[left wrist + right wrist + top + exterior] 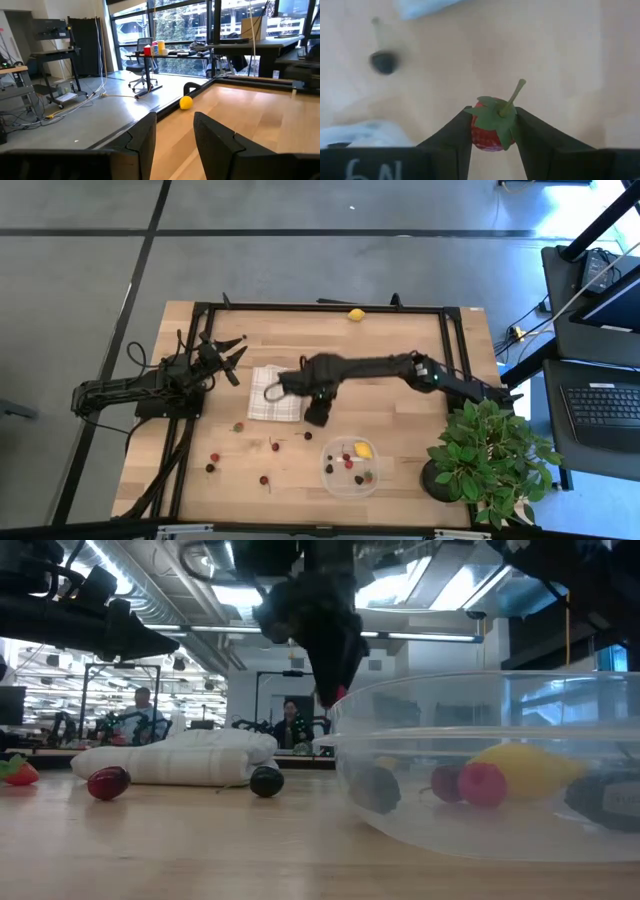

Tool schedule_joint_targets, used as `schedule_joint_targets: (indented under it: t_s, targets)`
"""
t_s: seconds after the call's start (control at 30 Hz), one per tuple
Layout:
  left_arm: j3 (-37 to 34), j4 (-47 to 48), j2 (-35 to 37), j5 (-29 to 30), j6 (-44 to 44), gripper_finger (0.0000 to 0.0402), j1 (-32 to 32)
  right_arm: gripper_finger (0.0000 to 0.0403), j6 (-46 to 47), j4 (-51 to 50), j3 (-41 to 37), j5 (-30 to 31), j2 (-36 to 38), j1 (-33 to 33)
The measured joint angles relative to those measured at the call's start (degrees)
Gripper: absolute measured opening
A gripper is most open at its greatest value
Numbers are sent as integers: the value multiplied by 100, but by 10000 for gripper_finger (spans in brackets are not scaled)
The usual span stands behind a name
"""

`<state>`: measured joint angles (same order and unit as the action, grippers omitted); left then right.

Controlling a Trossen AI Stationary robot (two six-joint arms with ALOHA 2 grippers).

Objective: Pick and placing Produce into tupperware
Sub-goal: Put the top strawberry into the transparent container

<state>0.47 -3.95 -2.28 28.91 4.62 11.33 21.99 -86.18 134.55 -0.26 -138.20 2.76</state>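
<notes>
The left gripper (232,352) waits at the bench's (400,380) nine o'clock side, its jaws standing apart with nothing between them. Loose berries (213,458) lie scattered toward seven o'clock, and a folded cloth (275,406) sits near the middle. The right gripper (492,131) hangs just off the cloth's four o'clock corner, above the wood, its jaws closed on a red strawberry (487,132); the fruit's long axis runs along the jaws, with its green stem (512,97) pointing outward past the fingertips. The clear container (352,466) at five o'clock holds a lemon (363,449) and several berries. Another lemon (356,315) rests at twelve o'clock on the bench edge.
</notes>
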Motion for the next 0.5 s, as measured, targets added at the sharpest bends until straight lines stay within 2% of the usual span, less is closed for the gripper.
schedule_joint_targets:
  t_s: [0.2,0.5]
  targets:
    - [0,0,0,0,-2,126,0,132,499,-42,-3,7,1,619]
    - [0,0,0,0,-4,126,0,132,1741,-357,-5,23,5,1322]
